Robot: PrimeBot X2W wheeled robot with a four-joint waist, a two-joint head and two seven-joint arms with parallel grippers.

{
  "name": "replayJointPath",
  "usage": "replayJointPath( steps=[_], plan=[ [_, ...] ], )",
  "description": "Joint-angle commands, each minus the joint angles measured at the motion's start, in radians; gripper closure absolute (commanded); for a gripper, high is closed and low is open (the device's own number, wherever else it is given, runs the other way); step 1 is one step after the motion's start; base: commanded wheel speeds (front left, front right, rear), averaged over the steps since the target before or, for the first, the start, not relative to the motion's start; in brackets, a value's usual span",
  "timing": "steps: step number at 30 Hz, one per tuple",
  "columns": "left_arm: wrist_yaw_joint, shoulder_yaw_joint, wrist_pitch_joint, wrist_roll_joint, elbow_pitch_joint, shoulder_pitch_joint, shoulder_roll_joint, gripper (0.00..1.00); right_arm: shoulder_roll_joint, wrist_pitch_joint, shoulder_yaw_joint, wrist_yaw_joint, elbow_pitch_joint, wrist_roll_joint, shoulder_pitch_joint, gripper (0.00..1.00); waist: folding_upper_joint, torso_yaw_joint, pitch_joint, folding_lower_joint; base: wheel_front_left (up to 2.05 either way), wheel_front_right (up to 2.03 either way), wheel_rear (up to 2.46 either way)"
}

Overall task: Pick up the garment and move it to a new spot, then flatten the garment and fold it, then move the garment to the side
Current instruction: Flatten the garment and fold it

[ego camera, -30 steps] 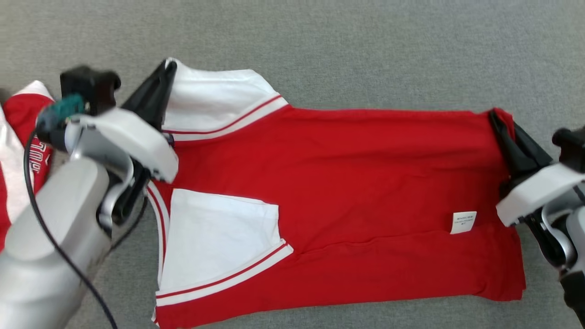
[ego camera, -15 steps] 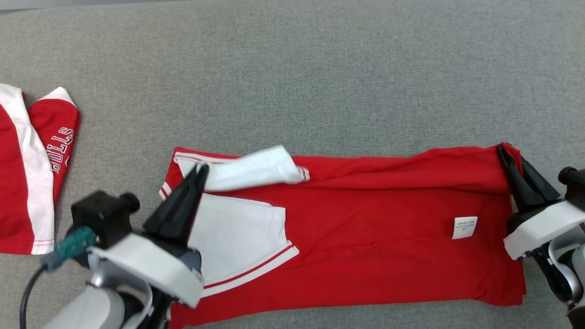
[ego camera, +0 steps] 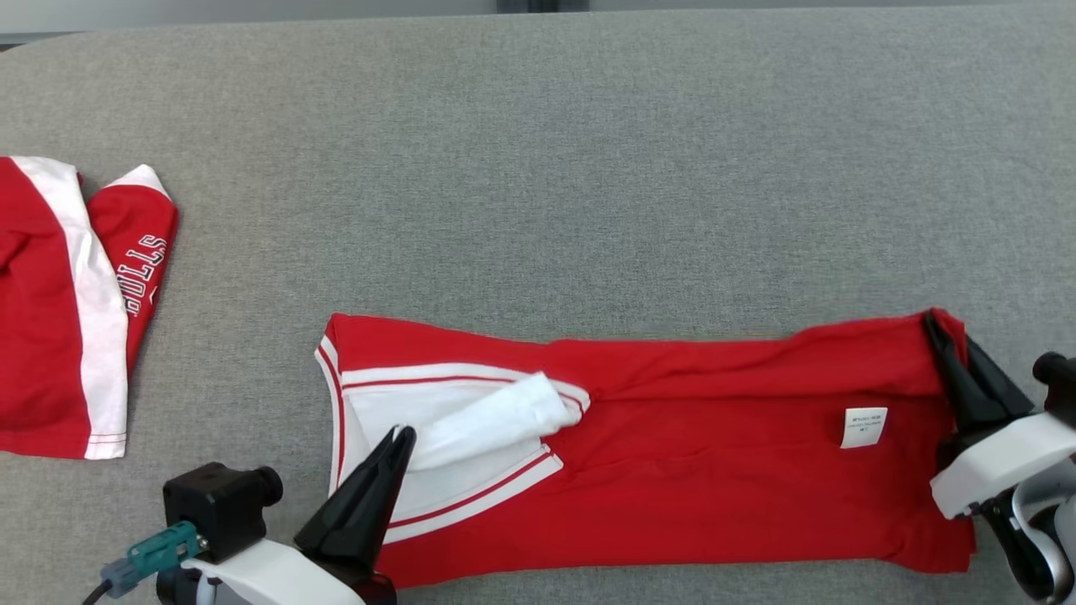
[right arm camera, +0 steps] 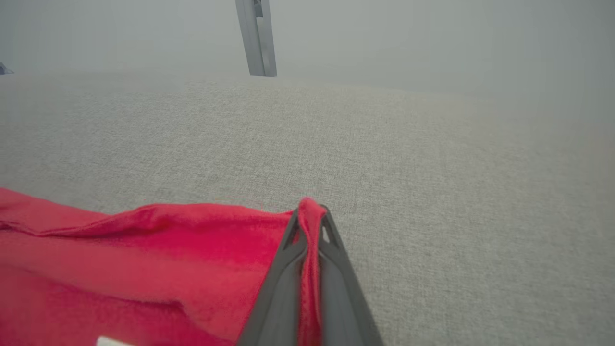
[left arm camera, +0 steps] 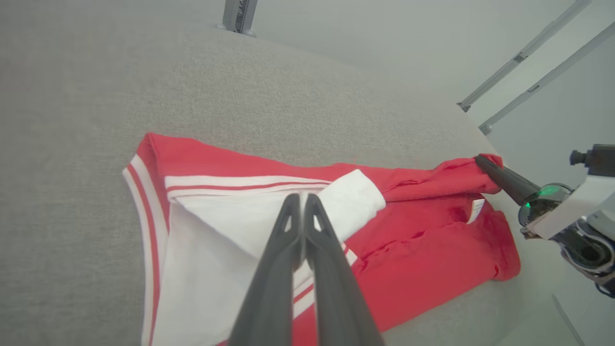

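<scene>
Lying lengthwise across the near part of the grey padded surface (ego camera: 538, 168), the red garment (ego camera: 689, 496) is doubled over on itself, its far edge rumpled into a ridge. A small white label (ego camera: 864, 427) shows near its right end. At its left end a white sleeve (ego camera: 496, 420) lies rolled and slanted over the white panel beneath.

The right gripper (ego camera: 935, 323) pinches the far right corner. The right wrist view makes this plain: red cloth runs up between the two dark fingers, which are pressed onto it, and the corner pokes out at the tips. The left gripper (ego camera: 402, 437) sits at the near end of the rolled sleeve. The left wrist view shows its fingers pressed together, their tips over the white cloth; whether any cloth is caught between them I cannot tell.

Well off to the left, the head view takes in a second red-and-white garment (ego camera: 59, 311) with lettering on its sleeve. The right wrist view adds a metal post (right arm camera: 257, 38) beyond the far edge.
</scene>
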Motion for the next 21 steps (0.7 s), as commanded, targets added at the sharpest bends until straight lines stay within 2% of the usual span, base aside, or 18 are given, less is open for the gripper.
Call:
replayJointPath(
  steps=[1, 6, 9, 11, 12, 13, 14, 15, 16, 21],
  plan=[
    [-0.004, 0.001, 0.001, -0.012, 0.015, 0.007, -0.002, 1.00, 0.002, 0.008, -0.007, -0.001, -0.005, 0.009, 0.016, 1.00, 0.0000, 0.003, -0.002, 0.0000, 0.00, 0.00, 0.00],
    [-0.028, -0.009, 0.011, -0.057, 0.083, 0.021, -0.026, 1.00, 0.001, 0.035, 0.016, -0.001, -0.037, 0.019, 0.074, 1.00, 0.0000, 0.011, -0.009, 0.0000, 0.00, 0.00, 0.00],
    [-0.057, -0.012, 0.018, -0.085, 0.140, 0.022, -0.040, 1.00, -0.002, 0.059, 0.022, -0.001, -0.061, 0.034, 0.115, 0.00, 0.0000, 0.013, -0.013, 0.0000, 0.00, 0.00, 0.00],
    [-0.068, -0.013, 0.018, -0.099, 0.169, 0.024, -0.050, 1.00, 0.001, 0.077, 0.019, -0.001, -0.078, 0.049, 0.144, 0.00, 0.0000, 0.013, -0.017, 0.0000, 0.00, 0.00, 0.00],
    [-0.073, -0.012, 0.016, -0.102, 0.182, 0.022, -0.050, 0.77, -0.001, 0.082, 0.015, -0.001, -0.087, 0.049, 0.159, 0.00, 0.0000, 0.013, -0.020, 0.0000, 0.00, 0.00, 0.00],
    [-0.076, -0.009, 0.013, -0.106, 0.191, 0.021, -0.054, 0.66, 0.001, 0.095, 0.011, -0.001, -0.097, 0.053, 0.175, 0.00, 0.0000, 0.013, -0.022, 0.0000, 0.00, 0.00, 0.00],
    [-0.079, -0.006, 0.010, -0.109, 0.201, 0.021, -0.056, 0.46, 0.005, 0.101, 0.006, -0.001, -0.110, 0.054, 0.190, 0.00, 0.0000, 0.014, -0.024, 0.0000, 0.00, 0.00, 0.00],
    [-0.075, 0.000, 0.003, -0.108, 0.210, 0.019, -0.056, 0.05, 0.009, 0.104, -0.001, -0.001, -0.125, 0.052, 0.202, 0.00, 0.0000, 0.013, -0.027, 0.0000, 0.00, 0.00, 0.00],
    [-0.070, 0.008, -0.007, -0.103, 0.219, 0.015, -0.057, 0.00, 0.014, 0.111, -0.010, -0.001, -0.140, 0.056, 0.218, 0.00, 0.0000, 0.013, -0.029, 0.0000, 0.00, 0.00, 0.00],
    [-0.052, 0.033, -0.049, -0.083, 0.236, 0.007, -0.061, 0.00, 0.037, 0.138, -0.048, -0.001, -0.212, 0.075, 0.273, 0.00, 0.0000, 0.007, -0.043, 0.0000, 0.00, 0.00, 0.00]
  ],
)
